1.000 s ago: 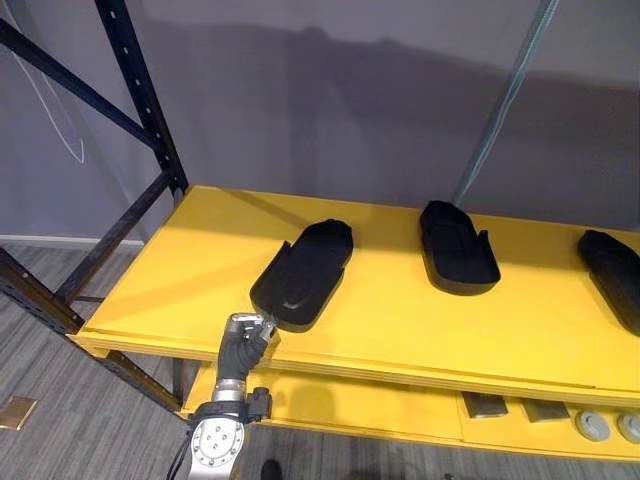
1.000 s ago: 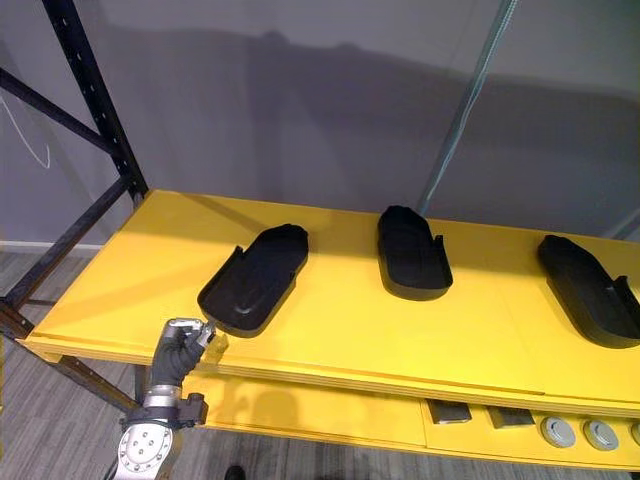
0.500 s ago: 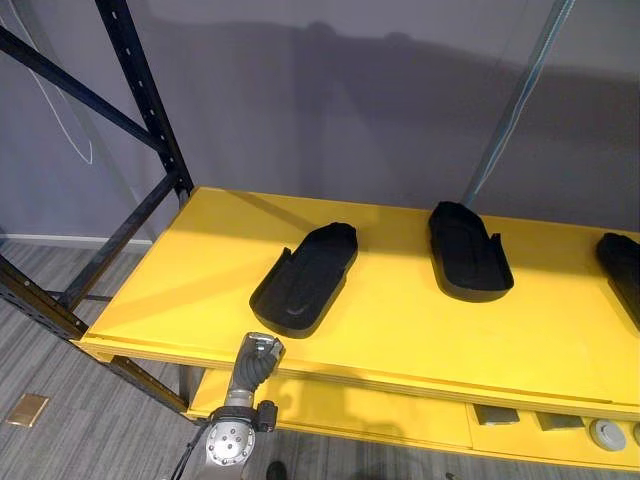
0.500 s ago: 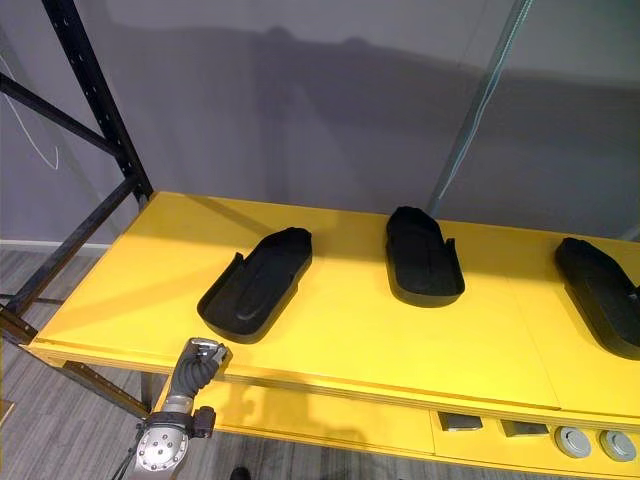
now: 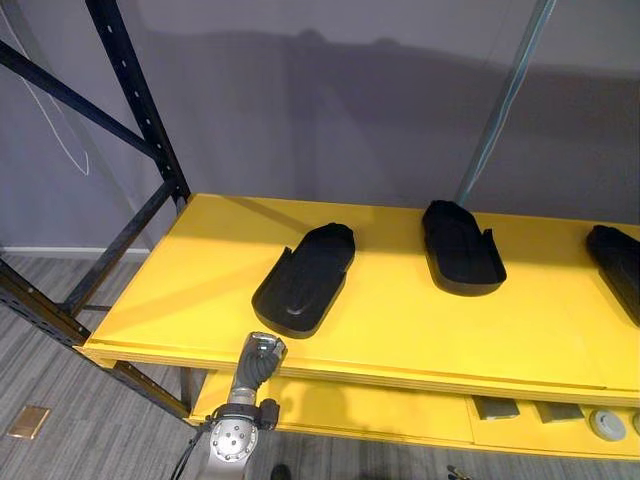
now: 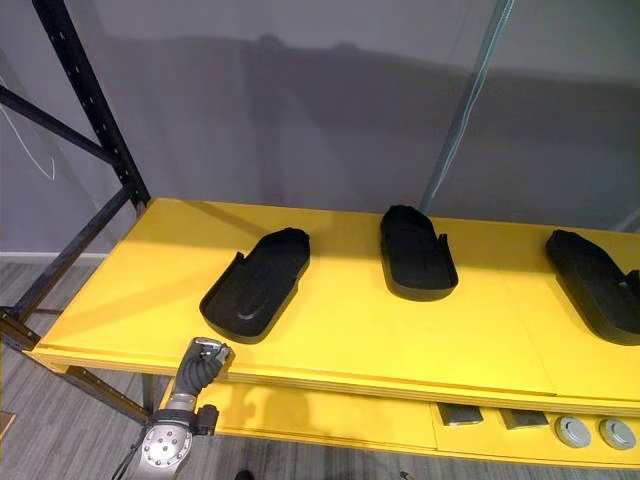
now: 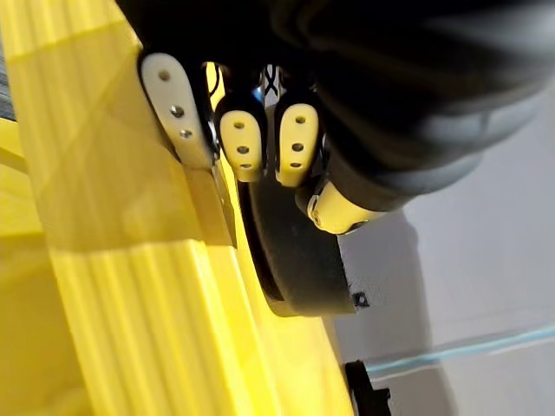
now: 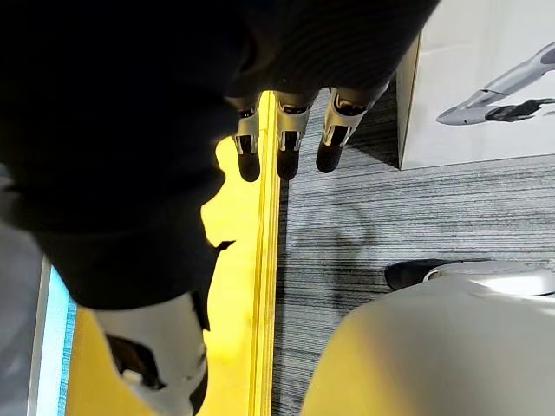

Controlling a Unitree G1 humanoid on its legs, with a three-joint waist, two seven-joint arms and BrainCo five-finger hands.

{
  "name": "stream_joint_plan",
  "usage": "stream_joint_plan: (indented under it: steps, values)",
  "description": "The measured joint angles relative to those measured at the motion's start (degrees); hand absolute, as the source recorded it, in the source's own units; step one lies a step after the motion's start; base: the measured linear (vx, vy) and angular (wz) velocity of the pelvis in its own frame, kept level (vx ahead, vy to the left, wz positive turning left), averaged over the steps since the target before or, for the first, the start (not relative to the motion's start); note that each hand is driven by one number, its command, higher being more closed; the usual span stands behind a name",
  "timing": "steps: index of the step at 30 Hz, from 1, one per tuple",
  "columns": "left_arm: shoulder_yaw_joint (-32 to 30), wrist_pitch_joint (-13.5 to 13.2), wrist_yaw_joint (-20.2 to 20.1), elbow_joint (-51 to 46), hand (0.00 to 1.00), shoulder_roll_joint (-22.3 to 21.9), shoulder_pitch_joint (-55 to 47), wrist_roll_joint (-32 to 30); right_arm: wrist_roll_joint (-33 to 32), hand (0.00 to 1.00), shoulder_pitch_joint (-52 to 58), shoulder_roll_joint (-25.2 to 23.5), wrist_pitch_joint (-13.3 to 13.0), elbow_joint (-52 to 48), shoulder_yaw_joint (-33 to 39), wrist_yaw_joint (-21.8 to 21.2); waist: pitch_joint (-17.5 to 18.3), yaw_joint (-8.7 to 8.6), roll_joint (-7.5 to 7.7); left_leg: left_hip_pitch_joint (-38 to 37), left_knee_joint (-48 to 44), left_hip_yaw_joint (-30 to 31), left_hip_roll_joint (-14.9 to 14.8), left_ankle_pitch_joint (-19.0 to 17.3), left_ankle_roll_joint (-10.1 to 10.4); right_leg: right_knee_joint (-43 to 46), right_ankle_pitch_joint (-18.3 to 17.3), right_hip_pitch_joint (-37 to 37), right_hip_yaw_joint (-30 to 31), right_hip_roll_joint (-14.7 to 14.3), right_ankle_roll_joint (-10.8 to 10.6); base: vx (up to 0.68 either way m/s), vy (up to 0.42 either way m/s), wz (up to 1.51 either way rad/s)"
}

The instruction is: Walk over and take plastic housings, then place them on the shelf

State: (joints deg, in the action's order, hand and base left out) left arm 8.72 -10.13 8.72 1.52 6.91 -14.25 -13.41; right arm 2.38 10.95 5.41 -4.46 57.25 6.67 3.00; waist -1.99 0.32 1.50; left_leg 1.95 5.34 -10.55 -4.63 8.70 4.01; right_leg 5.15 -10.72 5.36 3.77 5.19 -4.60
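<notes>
Three black plastic housings lie on the yellow shelf [image 5: 400, 330]: one at the left [image 5: 305, 280], one in the middle [image 5: 460, 248] and one at the right edge [image 5: 618, 255]. My left hand [image 5: 258, 355] hangs just before the shelf's front edge, below the left housing's near end and apart from it. Its fingers [image 7: 243, 143] are curled and hold nothing; the left housing [image 7: 295, 251] shows past them. My right hand [image 8: 286, 147] hangs beside the shelf's edge above the floor, fingers relaxed and empty.
A black rack post [image 5: 140, 110] with diagonal braces stands at the shelf's left end. A pale pole [image 5: 505, 100] rises behind the middle housing. On the lower shelf lie grey metal blocks [image 5: 495, 408] and round parts [image 5: 605, 425]. A white box [image 8: 486, 78] stands on the floor.
My left hand has drawn back from the left housing's near end to below the shelf's front edge. The camera has shifted a little; the housings lie as before.
</notes>
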Motion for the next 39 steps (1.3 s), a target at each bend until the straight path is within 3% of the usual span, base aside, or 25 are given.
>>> stream_joint_plan:
  steps: [9, 14, 28, 39]
  values:
    - [1.4, 0.2, 1.0, -1.7, 1.0, 0.5, 0.0, -1.7, 0.1, 0.0, -0.1, 0.0, 0.0, 0.0, -0.1, 0.4, 0.0, -0.25, -0.04, 0.3, 0.0, 0.5, 0.3, 0.4, -0.1, 0.0, 0.2, -0.2, -0.2, 0.2, -0.2, 0.0, 0.0, 0.0]
    - [1.3, 0.2, 0.9, -3.4, 1.0, -0.2, 0.1, -1.3, 0.1, 0.0, -0.4, -0.3, 0.0, 0.1, -0.1, 0.4, 0.1, -1.88, 0.28, 0.2, 0.0, 0.9, 0.5, 0.7, -0.5, 0.1, 0.4, 0.3, -1.1, 0.4, 0.1, 0.03, -0.009, 0.04]
    - [1.1, 1.1, 1.0, -5.5, 1.0, -1.0, 1.6, -0.2, 0.1, 0.0, -0.7, -0.8, 0.0, 0.2, -0.6, 0.4, -0.3, -1.62, 1.4, -1.2, 0.0, 0.9, 0.3, 0.1, -0.2, -0.5, 0.4, 2.0, -1.3, 0.3, 0.1, 0.0, -0.006, 0.0]
    - [0.6, 1.7, 2.1, 0.0, 1.0, -1.7, 8.1, -0.4, 0.2, 0.0, -0.7, -0.9, 0.0, 0.2, -0.6, 0.4, -0.1, -2.36, 1.68, -1.3, 0.0, -0.4, 0.4, -0.4, -0.2, -0.9, 0.4, 1.7, 0.0, 0.5, 0.1, 0.01, -0.003, -0.05]
